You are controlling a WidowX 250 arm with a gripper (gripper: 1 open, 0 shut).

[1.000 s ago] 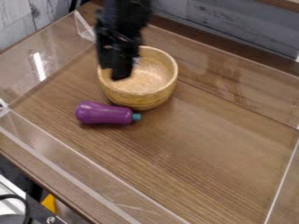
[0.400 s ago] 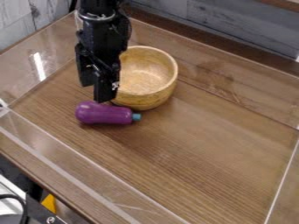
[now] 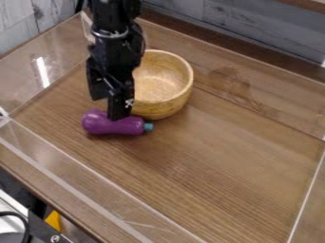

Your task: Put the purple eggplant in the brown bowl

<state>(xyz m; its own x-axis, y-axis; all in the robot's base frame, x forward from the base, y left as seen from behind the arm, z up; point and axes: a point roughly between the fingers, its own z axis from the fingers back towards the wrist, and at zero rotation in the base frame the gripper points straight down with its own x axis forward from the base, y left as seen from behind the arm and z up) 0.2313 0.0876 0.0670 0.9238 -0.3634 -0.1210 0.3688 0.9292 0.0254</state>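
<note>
In the single camera view, I see my end effector (image 3: 118, 102) has come down from over the bowl (image 3: 159, 84) and now hangs just above the eggplant (image 3: 114, 123), pointing straight down. A second ago it was over the bowl's left rim; now its tips sit at the eggplant's upper side, near its middle. The jaws look spread wide, wider than a moment back, and they hold nothing. The eggplant lies flat on the desk (image 3: 216, 161), unmoved, just in front of the bowl toward the near-left edge, its teal stem pointing right. The bowl is empty. I judge the approach nearly done: what's left is a last short drop, closing on the eggplant, then lifting it into the bowl.
</note>
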